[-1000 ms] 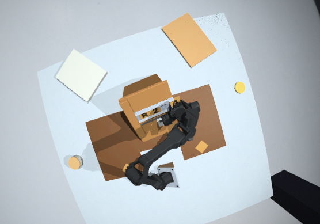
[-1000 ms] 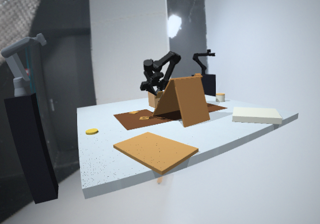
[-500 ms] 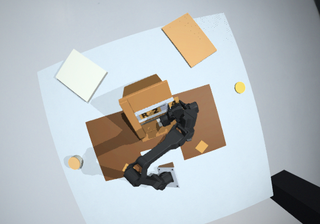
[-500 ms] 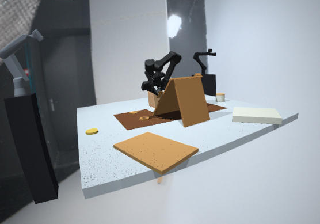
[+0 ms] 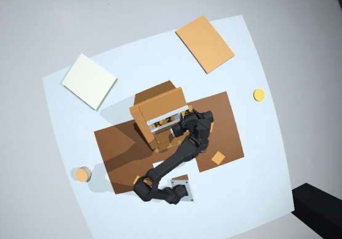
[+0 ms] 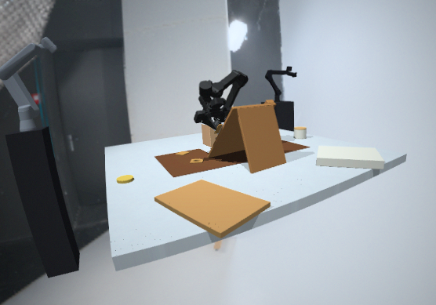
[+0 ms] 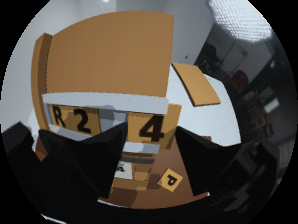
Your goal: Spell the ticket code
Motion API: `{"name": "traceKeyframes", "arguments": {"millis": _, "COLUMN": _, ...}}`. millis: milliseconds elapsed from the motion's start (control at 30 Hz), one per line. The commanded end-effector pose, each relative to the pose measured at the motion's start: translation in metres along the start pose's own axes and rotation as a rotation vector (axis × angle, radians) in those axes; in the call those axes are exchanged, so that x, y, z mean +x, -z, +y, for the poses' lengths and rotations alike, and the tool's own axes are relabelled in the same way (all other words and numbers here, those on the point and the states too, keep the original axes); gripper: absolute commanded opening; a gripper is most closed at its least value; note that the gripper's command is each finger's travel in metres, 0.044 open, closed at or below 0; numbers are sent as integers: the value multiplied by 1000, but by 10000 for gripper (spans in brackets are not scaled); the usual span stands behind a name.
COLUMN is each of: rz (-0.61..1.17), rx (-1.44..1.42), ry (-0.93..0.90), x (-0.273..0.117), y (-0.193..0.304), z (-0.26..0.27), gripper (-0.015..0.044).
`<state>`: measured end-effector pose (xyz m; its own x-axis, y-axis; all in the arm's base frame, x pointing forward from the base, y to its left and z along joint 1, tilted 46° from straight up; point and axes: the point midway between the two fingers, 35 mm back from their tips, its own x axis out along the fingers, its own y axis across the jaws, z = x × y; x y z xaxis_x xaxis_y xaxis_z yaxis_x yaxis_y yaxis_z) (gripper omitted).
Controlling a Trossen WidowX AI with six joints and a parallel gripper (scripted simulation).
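The tan A-frame board (image 5: 160, 103) (image 6: 251, 134) (image 7: 107, 50) stands on the brown mat (image 5: 224, 120). Its white letter rail (image 5: 167, 115) (image 7: 100, 104) holds tile R (image 5: 157, 123) (image 7: 61, 117) and tile 2 (image 5: 168, 119) (image 7: 81, 121) side by side at the left. My gripper (image 5: 185, 119) (image 6: 213, 124) (image 7: 152, 128) is shut on tile 4 (image 5: 186, 112) (image 7: 153, 125). The tile sits at the rail's right open end, with a gap between it and tile 2. A small white card (image 7: 123, 171) shows below the rail; its print is unreadable.
Loose tiles lie on the mat: one (image 5: 218, 158) (image 6: 196, 161) (image 7: 170, 179) to the right of the arm, another (image 5: 136, 179) (image 6: 181, 153) near the base. An orange slab (image 5: 204, 43) (image 6: 212, 205) overhangs the counter edge. There are also a white slab (image 5: 89, 80) (image 6: 349, 157), a yellow disc (image 5: 259, 94) (image 6: 125, 179) and a cup (image 5: 82, 174) (image 6: 299, 132).
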<state>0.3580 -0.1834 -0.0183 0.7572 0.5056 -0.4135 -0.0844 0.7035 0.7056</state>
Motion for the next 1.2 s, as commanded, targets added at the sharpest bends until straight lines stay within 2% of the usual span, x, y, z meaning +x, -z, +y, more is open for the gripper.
{"name": "traceKeyframes", "arguments": {"millis": 0, "rz": -2, "rx": -2, "ry": 3, "x": -1, "y": -1, "z": 3, "gripper": 0}}
{"name": "traceKeyframes", "arguments": {"millis": 1167, "rz": -2, "rx": 0, "ry": 3, "x": 0, "y": 0, "z": 19, "gripper": 0}}
